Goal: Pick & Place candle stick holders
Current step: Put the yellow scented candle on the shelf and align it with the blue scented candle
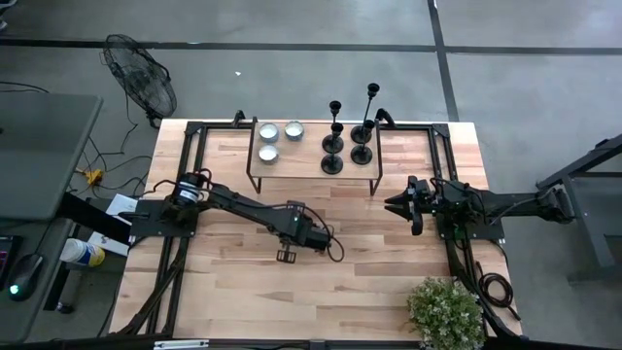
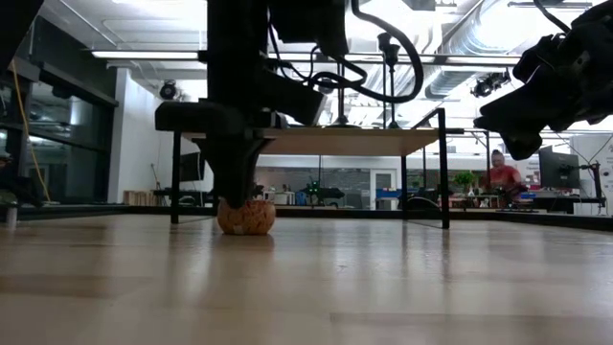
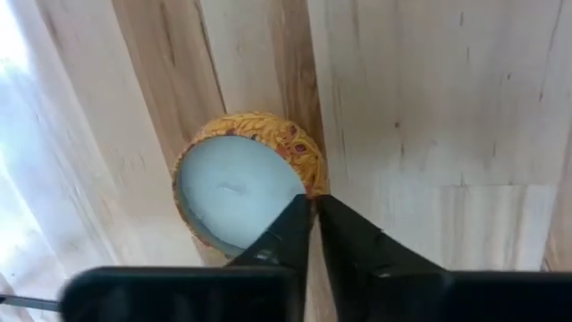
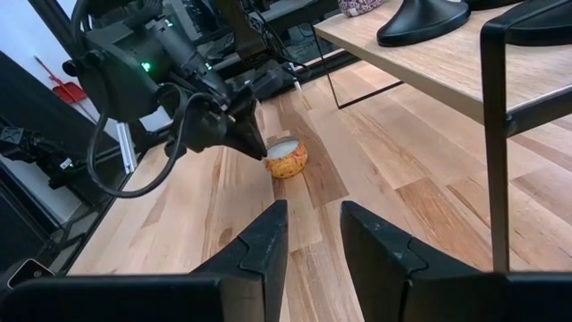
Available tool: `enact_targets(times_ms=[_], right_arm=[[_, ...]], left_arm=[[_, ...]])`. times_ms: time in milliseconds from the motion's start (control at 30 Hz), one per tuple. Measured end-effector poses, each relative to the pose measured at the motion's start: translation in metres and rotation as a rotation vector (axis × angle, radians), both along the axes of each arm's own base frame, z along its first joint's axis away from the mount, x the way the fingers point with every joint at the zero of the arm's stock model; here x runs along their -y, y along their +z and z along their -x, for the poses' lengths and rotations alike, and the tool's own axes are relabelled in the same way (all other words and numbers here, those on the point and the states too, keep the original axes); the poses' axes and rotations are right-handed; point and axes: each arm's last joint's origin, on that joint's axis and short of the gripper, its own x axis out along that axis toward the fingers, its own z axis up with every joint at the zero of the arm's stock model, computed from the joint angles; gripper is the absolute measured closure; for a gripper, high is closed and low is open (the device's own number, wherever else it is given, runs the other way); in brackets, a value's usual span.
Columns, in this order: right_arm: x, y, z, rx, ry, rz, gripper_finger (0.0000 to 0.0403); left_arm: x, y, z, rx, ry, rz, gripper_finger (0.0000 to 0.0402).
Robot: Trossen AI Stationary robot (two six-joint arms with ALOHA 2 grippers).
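A small round candle bowl [image 3: 241, 183], yellow-orange patterned and filled with pale wax, stands on the wooden table [image 1: 389, 272] near its middle. My left gripper [image 3: 315, 204] points steeply down, shut on the bowl's rim. The bowl also shows in the low view [image 2: 246, 217] and the right wrist view [image 4: 286, 159]. Several black candle stick holders [image 1: 348, 136] stand on their round bases on a raised wooden shelf [image 1: 306, 165] at the far side. My right gripper [image 4: 313, 215] waits open at the table's right [image 1: 400, 204], level and touching nothing. My left gripper pinches the bowl's rim [image 3: 315, 190] between its two fingers, one finger over the wax inside and the other outside the wall. The fingers come from above, slanting down. The bowl sits upright with its bottom [image 2: 246, 230] on the table.
Three small white candles [image 1: 277, 136] sit on the shelf's left part. The shelf's black metal legs [image 1: 251, 175] stand on the table. A potted green plant [image 1: 445, 309] is at the near right corner. Bare tabletop lies in front of the bowl.
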Motion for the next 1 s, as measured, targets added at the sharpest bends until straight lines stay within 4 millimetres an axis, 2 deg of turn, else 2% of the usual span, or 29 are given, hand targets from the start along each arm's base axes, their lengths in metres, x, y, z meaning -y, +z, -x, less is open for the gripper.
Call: enact_targets(times_ms=[100, 467, 833, 1000], right_arm=[[0.000, 0.000, 0.000, 0.000, 0.000, 0.000, 0.0304], [0.000, 0.000, 0.000, 0.000, 0.000, 0.000, 0.0304], [0.000, 0.000, 0.000, 0.000, 0.000, 0.000, 0.0304], [0.000, 0.000, 0.000, 0.000, 0.001, 0.000, 0.0304]], left_arm=[[0.000, 0.000, 0.000, -0.003, -0.006, 0.001, 0.0396], [0.000, 0.000, 0.001, -0.031, -0.048, 0.015, 0.0400], [0.004, 0.020, 0.000, -0.061, -0.081, 0.056, 0.0401], [0.005, 0.036, -0.001, -0.077, -0.080, 0.069, 0.0401]])
